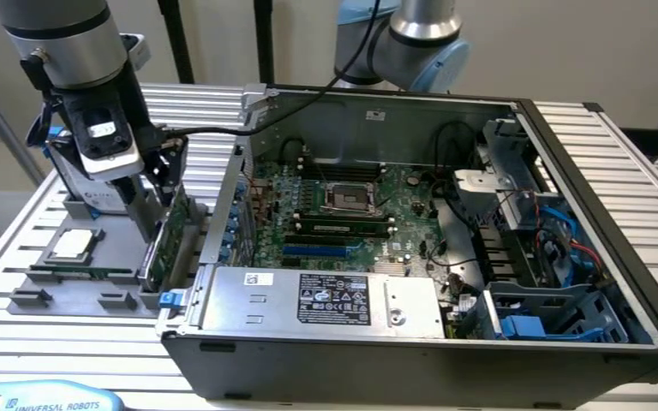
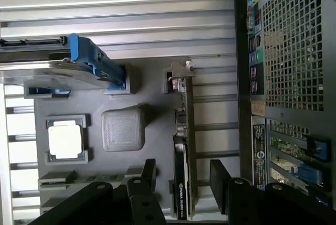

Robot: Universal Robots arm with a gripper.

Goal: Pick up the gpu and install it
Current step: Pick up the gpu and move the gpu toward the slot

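A robot arm's end effector (image 2: 184, 180) hangs over a gray parts tray (image 1: 72, 306) on a ribbed metal tabletop (image 1: 66, 347), just beside an open computer case (image 1: 421, 360). Its two black fingers (image 2: 148, 175) are spread wide, one on each side of the gpu (image 2: 185, 125), with a gap showing on both sides. The gpu stands on its long edge in a slot of the tray, its silver bracket at the end away from the fingers. The same tray holds a square silver CPU chip (image 1: 74, 244) and a hard drive with blue rails (image 2: 63, 70). Inside the case, the green motherboard (image 1: 352, 201) lies exposed.
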